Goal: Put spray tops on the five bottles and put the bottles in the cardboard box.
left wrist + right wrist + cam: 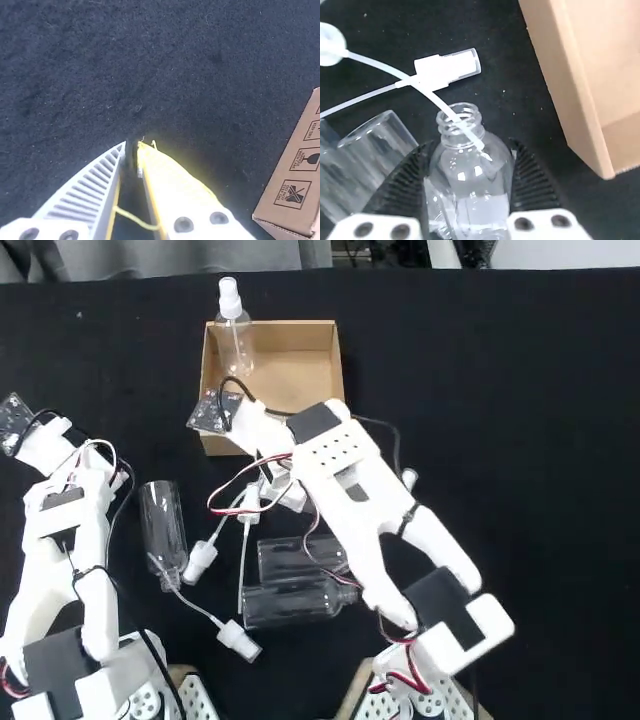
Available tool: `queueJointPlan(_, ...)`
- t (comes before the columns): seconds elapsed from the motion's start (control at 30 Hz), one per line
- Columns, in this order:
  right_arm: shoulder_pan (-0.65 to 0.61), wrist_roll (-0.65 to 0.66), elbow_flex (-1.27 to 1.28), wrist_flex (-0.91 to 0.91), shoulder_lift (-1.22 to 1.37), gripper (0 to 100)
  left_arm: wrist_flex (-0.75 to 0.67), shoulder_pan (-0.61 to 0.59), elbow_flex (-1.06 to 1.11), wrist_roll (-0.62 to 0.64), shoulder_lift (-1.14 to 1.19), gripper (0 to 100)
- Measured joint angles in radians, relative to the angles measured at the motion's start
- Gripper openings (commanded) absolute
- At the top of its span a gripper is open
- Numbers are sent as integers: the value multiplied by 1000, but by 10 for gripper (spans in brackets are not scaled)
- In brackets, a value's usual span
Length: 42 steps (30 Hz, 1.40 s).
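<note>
1. The left end effector [132, 150] hangs over bare counter [150, 60] at the far left, clenched on nothing. A corner of the box [295, 190] is near it.
2. A left bottle [163, 525] lies uncapped on its side, well apart from that end effector, with loose tops beside it.
3. Two more bottles [300, 558] lie side by side, also uncapped, partly under the right arm.
4. The right end effector [470, 146] grasps the held bottle [470, 190] by its shoulders. The bottle's long axis runs straight out from the jaws, open neck pointing away.
5. A tube [427, 95] crosses to that neck, and its tip seems to sit just inside. A spray top [447, 62] lies on the counter just beyond the neck, across the bottle's axis.
6. Judged from this, the next move turns on lining a top up with that axis. The right arm is occupied, so the left would have to come across.
7. The box stands just beyond the right end effector, with one capped bottle [235, 335] in its corner.
</note>
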Motion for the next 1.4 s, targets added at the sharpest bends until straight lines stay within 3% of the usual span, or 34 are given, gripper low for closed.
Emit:
queueJointPlan(0.23, 0, -12, 0, 60, -104, 39, -5, 0, 0, 0, 0, 30)
queueJointPlan(0.63, 69, -152, 0, 71, -242, 39, -5, 0, 0, 0, 0, 30)
queueJointPlan(1.4, 41, -118, 91, 135, -443, 39, -5, -5, 0, 0, 0, 30)
